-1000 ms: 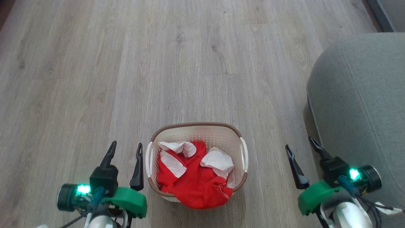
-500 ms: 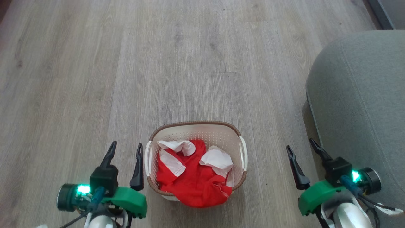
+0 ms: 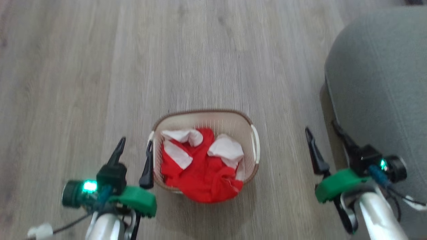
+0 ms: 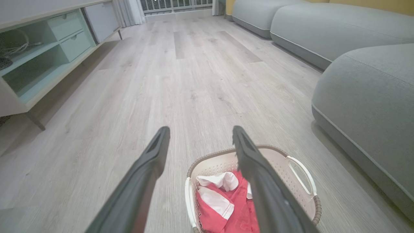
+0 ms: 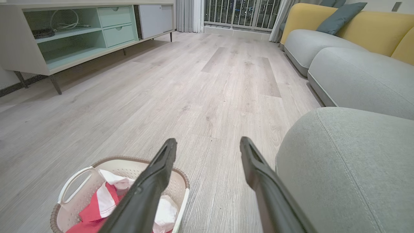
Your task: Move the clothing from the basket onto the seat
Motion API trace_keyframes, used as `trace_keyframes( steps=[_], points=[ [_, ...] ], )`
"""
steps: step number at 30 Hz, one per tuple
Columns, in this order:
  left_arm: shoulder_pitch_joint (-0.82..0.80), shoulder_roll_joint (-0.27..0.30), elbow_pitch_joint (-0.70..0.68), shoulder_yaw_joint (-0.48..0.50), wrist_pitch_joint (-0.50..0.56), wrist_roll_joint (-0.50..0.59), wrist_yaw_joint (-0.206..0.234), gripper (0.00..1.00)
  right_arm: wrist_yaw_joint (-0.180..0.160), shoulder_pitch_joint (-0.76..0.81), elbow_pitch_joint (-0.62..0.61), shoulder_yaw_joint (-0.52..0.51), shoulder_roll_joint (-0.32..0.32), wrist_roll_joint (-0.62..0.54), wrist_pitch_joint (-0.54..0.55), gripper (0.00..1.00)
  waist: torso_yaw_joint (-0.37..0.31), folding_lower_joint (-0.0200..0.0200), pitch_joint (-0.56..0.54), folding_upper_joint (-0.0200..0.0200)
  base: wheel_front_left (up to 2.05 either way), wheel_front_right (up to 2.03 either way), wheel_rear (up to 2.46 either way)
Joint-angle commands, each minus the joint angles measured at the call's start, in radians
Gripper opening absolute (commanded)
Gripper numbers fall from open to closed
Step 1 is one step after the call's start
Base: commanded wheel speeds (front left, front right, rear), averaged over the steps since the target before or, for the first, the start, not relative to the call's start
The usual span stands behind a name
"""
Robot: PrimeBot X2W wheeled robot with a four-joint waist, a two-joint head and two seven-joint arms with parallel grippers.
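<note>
The cream basket (image 3: pixel 254 150) with a brown rim stands on the wooden floor, and red and white clothing (image 3: pixel 200 166) lies crumpled inside it. The basket (image 4: pixel 304 181) and clothing (image 4: pixel 220 200) also show low in the left wrist view. My left gripper (image 3: pixel 135 143) is open just left of the basket, its inner finger at the rim. Between the basket and the grey-green seat (image 3: pixel 380 83), my right gripper (image 3: pixel 322 128) hangs open and empty. In the right wrist view the basket (image 5: pixel 74 181) is at lower left and the seat (image 5: pixel 349 168) at right.
A pale green low cabinet (image 5: pixel 64 35) with shelves and drawers runs along the far left wall. Further grey sofa sections (image 5: pixel 359 77) with yellow backs stand beyond the seat. Open wooden floor (image 3: pixel 166 60) stretches ahead of the basket.
The head camera has tipped down, so the whole scene has shifted up and blurred. Both grippers are still open, and the right one sits higher in the picture.
</note>
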Motion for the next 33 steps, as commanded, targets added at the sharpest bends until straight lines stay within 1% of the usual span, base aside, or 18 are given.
trace_keyframes(
  steps=[1,5,8,13,15,19,22,27,33],
  points=[
    [-0.081,0.012,-0.018,0.023,-0.013,0.011,-0.009,1.0,0.0,-0.061,-0.046,0.014,0.006,0.004,-0.01,1.0,-0.008,0.0,0.092,0.0,0.0,0.0,0.0],
    [-0.196,0.022,0.049,-0.014,-0.013,0.039,-0.035,1.0,0.0,-0.128,-0.086,0.001,0.012,-0.003,-0.01,1.0,-0.014,0.0,0.245,0.0,0.0,0.0,0.0],
    [-0.306,0.035,0.128,-0.053,-0.013,0.074,-0.047,1.0,0.0,-0.184,-0.106,0.001,0.017,-0.011,-0.01,1.0,-0.021,0.0,0.359,0.0,0.0,0.0,0.0],
    [-0.487,0.062,0.317,-0.11,-0.013,0.137,-0.049,1.0,0.0,-0.279,-0.125,0.029,0.025,-0.015,-0.01,1.0,-0.05,0.0,0.514,0.0,0.0,0.0,0.0],
    [-0.554,0.073,0.427,-0.125,-0.006,0.17,-0.032,1.0,0.0,-0.305,-0.131,0.036,0.029,-0.013,-0.01,1.0,-0.062,0.0,0.556,0.0,0.0,0.0,0.0],
    [-0.684,0.083,0.592,-0.161,0.015,0.226,-0.01,1.0,0.0,-0.333,-0.129,0.037,0.035,-0.004,-0.01,1.0,-0.084,0.0,0.611,0.0,0.0,0.0,0.0],
    [-0.756,0.096,0.686,-0.184,0.033,0.257,0.001,1.0,0.0,-0.341,-0.127,0.038,0.038,0.005,-0.01,1.0,-0.104,0.0,0.634,0.0,0.0,0.0,0.0],
    [-0.852,0.114,0.795,-0.222,0.048,0.299,0.009,1.0,0.0,-0.353,-0.133,0.045,0.039,0.039,-0.01,1.0,-0.135,0.0,0.666,0.0,0.0,0.0,0.0],
    [-0.925,0.131,0.874,-0.246,0.058,0.32,0.014,1.0,0.0,-0.354,-0.139,0.056,0.04,0.078,-0.01,1.0,-0.157,0.0,0.692,0.0,0.0,0.0,0.0]
  ],
)
